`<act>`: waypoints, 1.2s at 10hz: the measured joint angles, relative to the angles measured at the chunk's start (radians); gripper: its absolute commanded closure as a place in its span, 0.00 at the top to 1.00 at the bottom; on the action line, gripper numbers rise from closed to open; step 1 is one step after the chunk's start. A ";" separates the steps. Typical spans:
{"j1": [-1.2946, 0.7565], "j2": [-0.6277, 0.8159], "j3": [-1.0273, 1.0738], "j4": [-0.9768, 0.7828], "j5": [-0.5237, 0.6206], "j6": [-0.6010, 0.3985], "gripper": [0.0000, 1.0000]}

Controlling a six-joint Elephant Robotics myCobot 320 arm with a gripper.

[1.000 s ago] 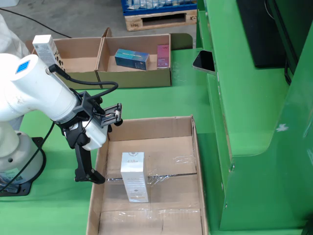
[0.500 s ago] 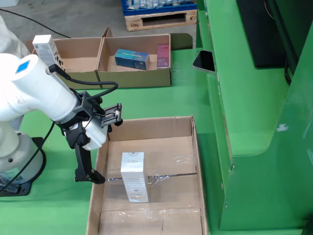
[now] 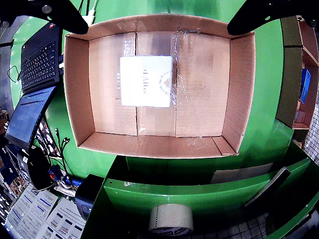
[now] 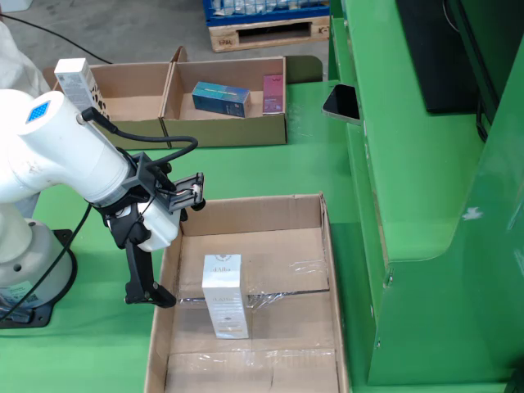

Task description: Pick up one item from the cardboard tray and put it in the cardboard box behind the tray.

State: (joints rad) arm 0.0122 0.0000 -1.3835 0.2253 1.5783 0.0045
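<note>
A white carton (image 3: 147, 80) stands upright in the cardboard tray (image 3: 149, 144), left of the tray's middle in the wrist view. It is the only item in the tray. In the fixed view the white carton (image 4: 225, 295) stands in the tray (image 4: 254, 205) and my gripper (image 4: 170, 244) hovers over the tray's left wall. The gripper (image 3: 157, 30) is open wide, with its black fingertips (image 3: 75, 22) at the top corners and nothing between them. Behind the tray stands a cardboard box (image 4: 225, 131) holding a blue box (image 4: 219, 98) and a pink box (image 4: 273, 92).
A second cardboard box (image 4: 131, 102) sits left of the first, with a white carton (image 4: 76, 82) upright at its left edge. A green shelf unit (image 4: 409, 205) borders the tray's right side, with a phone (image 4: 341, 102) on it. A tape roll (image 3: 171, 219) and keyboard (image 3: 40, 55) lie nearby.
</note>
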 measured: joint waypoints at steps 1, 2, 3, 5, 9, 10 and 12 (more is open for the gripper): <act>0.000 0.000 0.000 0.000 0.000 0.000 1.00; 0.000 0.000 0.000 0.000 0.000 0.000 1.00; 0.000 0.000 0.000 -0.001 0.000 0.000 1.00; 0.006 -0.054 0.078 -0.018 -0.003 0.000 1.00; 0.023 -0.113 0.143 -0.011 -0.017 0.000 1.00; 0.026 -0.113 0.143 -0.011 -0.017 0.000 1.00; 0.034 -0.153 0.190 -0.026 -0.021 0.015 1.00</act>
State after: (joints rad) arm 0.0459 -0.1532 -1.1933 0.1993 1.5568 0.0199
